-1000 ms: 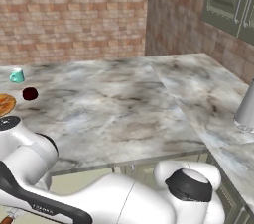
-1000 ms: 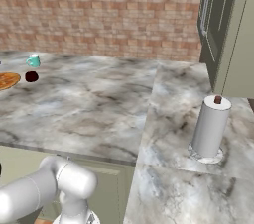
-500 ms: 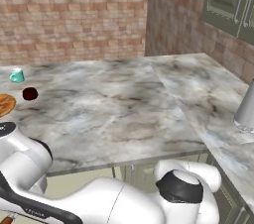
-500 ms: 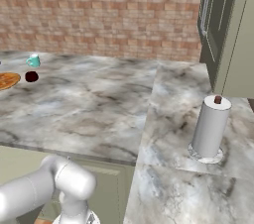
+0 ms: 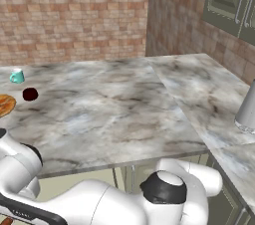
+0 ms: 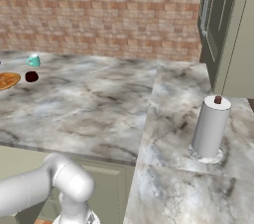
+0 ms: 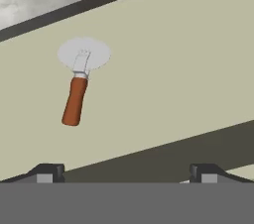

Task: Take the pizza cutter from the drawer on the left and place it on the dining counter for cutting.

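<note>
The pizza cutter (image 7: 77, 89) lies flat on the pale beige inside of the open drawer (image 7: 178, 64), its reddish-brown handle pointing toward me and its round silvery wheel away. My gripper (image 7: 126, 174) hovers above the drawer, open, with both dark fingertips (image 7: 45, 172) wide apart and nothing between them; the cutter sits ahead and left of its middle. The marble dining counter (image 5: 114, 109) (image 6: 99, 104) spreads above, and my arm dips below its front edge.
On the counter's far left stand a teal cup (image 5: 17, 75) (image 6: 33, 60), a dark red ball (image 5: 30, 94) (image 6: 31, 76) and a pizza (image 6: 7, 80). A paper towel roll (image 6: 210, 128) stands on the right wing. Dark green cabinets (image 6: 223, 25) hang at the right.
My arm's elbow has sunk a little lower and further left below the counter's front edge. The things on the counter have not moved.
</note>
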